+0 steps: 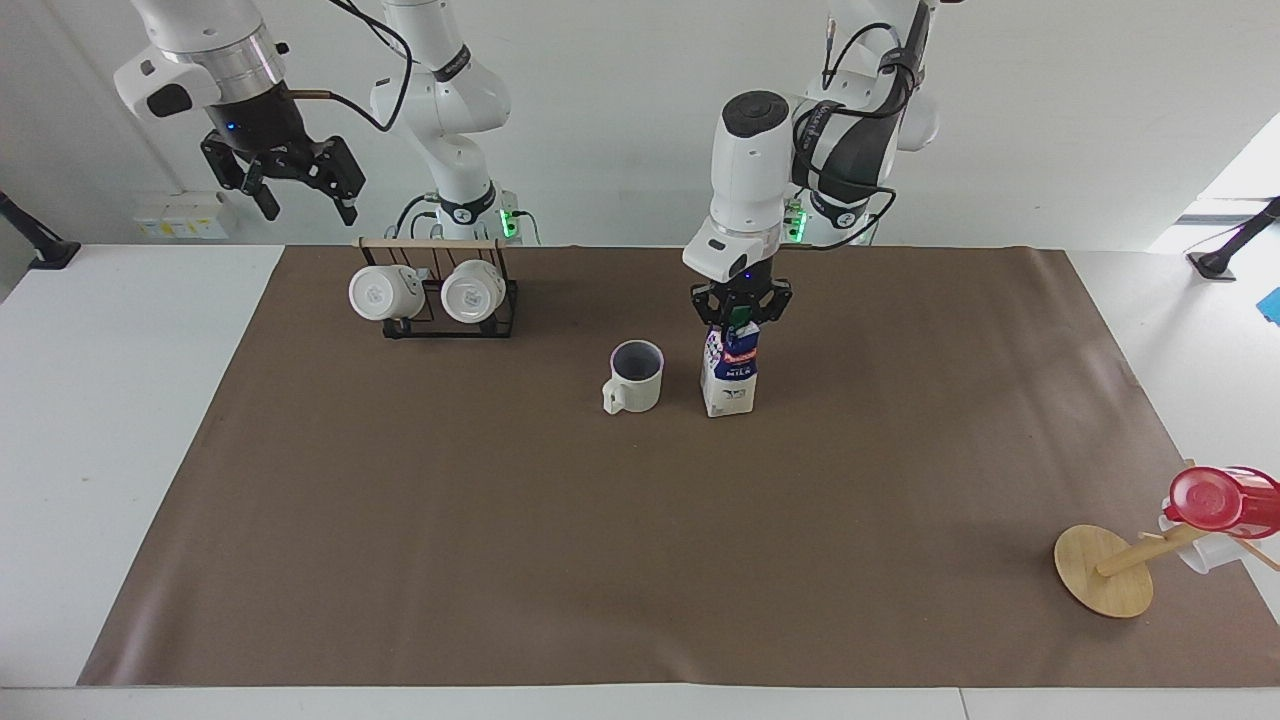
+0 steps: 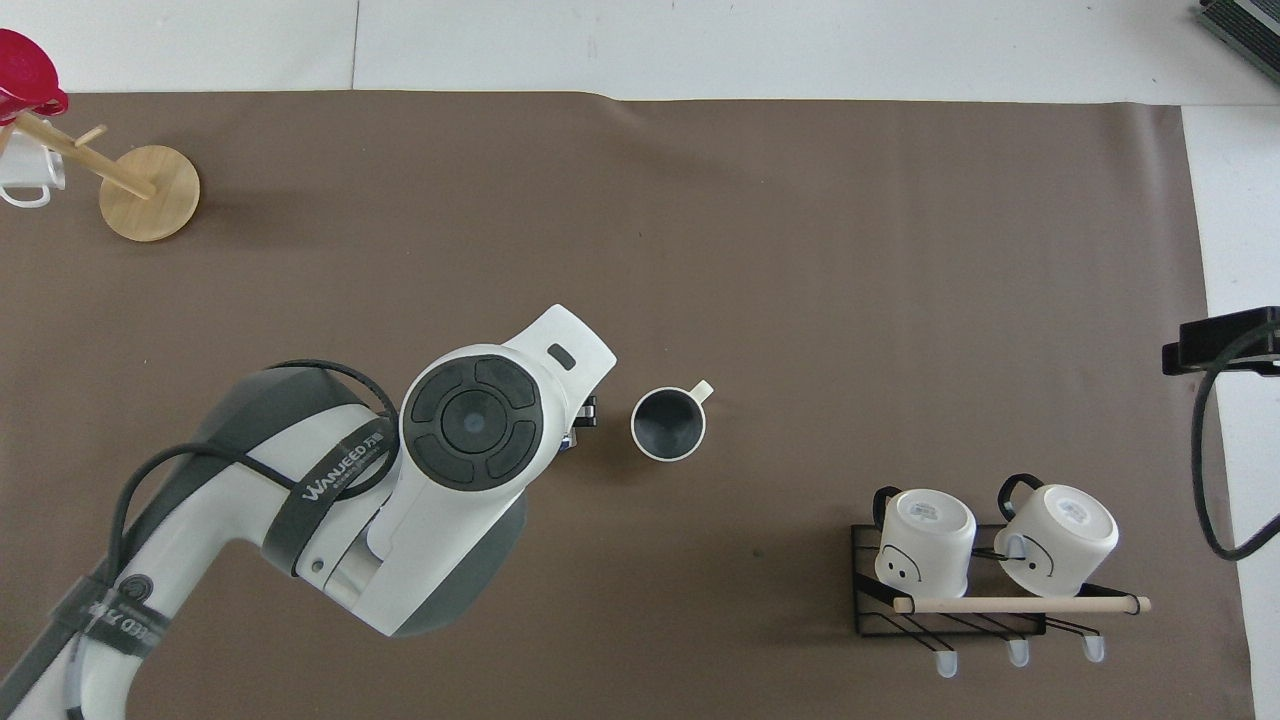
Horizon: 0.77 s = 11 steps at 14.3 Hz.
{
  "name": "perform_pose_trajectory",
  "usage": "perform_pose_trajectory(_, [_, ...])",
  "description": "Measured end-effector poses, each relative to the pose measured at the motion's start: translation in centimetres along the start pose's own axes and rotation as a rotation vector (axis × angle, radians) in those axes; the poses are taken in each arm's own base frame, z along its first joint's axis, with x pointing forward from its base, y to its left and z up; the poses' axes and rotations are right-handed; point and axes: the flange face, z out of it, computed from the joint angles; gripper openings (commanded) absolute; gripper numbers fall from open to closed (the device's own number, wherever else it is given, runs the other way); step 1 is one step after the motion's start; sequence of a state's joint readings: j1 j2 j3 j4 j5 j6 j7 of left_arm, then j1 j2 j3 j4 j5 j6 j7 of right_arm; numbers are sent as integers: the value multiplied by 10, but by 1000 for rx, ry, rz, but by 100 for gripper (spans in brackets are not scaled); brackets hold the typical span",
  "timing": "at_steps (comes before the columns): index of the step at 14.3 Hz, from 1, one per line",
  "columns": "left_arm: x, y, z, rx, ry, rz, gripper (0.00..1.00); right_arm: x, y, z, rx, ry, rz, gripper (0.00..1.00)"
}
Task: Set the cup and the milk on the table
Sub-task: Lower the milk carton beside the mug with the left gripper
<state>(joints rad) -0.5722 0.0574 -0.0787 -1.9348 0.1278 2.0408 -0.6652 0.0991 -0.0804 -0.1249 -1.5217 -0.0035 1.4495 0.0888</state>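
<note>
The tall white and dark-blue milk carton [image 1: 729,372] stands just beside the cream-white ceramic mug [image 1: 634,376]. The left gripper [image 1: 740,318] is clamped on its top; from overhead the arm hides it. The right gripper [image 1: 296,190] hangs spread apart high off to one side of the black wire rack [image 1: 440,315].

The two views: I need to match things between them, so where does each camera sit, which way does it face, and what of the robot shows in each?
Facing view: high across the table, looking at the robots; both arms show, left gripper shut on the milk, right gripper open up and to the left of the mug rack.
Overhead view: high above the robots' end, looking steeply down; the left arm fills the lower corner and hides the milk.
Shared: the cup beside the milk, the rack, the wooden stand, half a turn apart.
</note>
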Motion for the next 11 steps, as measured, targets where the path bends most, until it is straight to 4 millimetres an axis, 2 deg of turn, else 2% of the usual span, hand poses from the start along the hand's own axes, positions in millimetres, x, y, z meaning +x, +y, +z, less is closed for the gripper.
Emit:
perform_pose_trajectory(2, [0,0,0,0,-1,0,53,0,0,0,-1,0,-11,100])
perform_pose_trajectory(3, [0,0,0,0,-1,2,61,0,1,0,-10,0,-22,100])
perform_pose_trajectory(4, [0,0,0,0,-1,6,71,1,3,0,-26,1,-31,100])
perform_pose_trajectory(5, [0,-1,0,0,-1,9,93,1,4,1,-36,1,-37,100])
perform_pose_trajectory(6, [0,-1,0,0,-1,11,100,1,4,1,-38,1,-40,100])
perform_pose_trajectory(11, [1,-2,-2,4,-6,11,100,1,3,0,-38,1,-43,100])
